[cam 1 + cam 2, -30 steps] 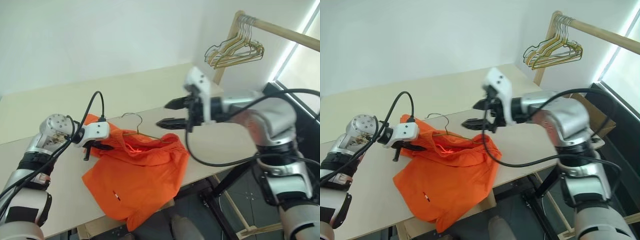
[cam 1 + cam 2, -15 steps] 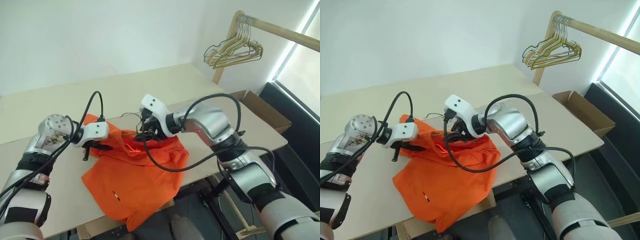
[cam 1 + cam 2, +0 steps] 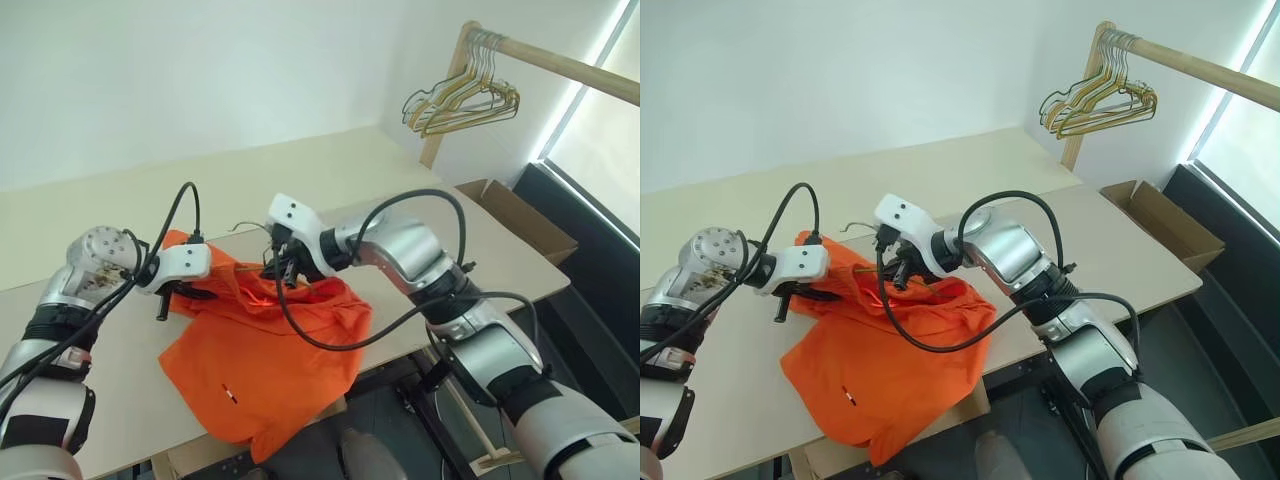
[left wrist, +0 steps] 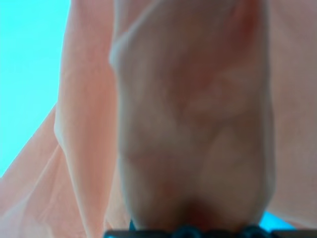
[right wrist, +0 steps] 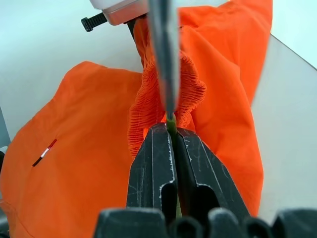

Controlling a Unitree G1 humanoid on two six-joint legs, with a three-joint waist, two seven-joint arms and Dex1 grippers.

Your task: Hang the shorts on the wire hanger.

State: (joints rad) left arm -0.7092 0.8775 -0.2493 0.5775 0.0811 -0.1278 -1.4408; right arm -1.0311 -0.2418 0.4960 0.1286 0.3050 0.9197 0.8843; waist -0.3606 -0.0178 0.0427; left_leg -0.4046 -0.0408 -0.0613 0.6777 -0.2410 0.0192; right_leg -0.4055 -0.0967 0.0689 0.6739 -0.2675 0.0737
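The bright orange shorts lie spread on the table, with one leg hanging over the front edge. My left gripper is shut on the shorts' waistband at their far left corner, and pale orange fabric presses close in the left wrist view. The thin wire hanger lies at the waist opening, its hook pointing away over the table. My right gripper is shut on the hanger's wire just in front of the gathered waistband. The hanger's lower part is hidden in the fabric.
A wooden rack at the back right carries a bunch of gold and dark hangers. An open cardboard box sits below it beside the table's right end. Bare tabletop lies right of the shorts.
My right gripper came down and to the left from above the table, reached the hanger at the waistband and shut on its wire. The left gripper kept its hold and place.
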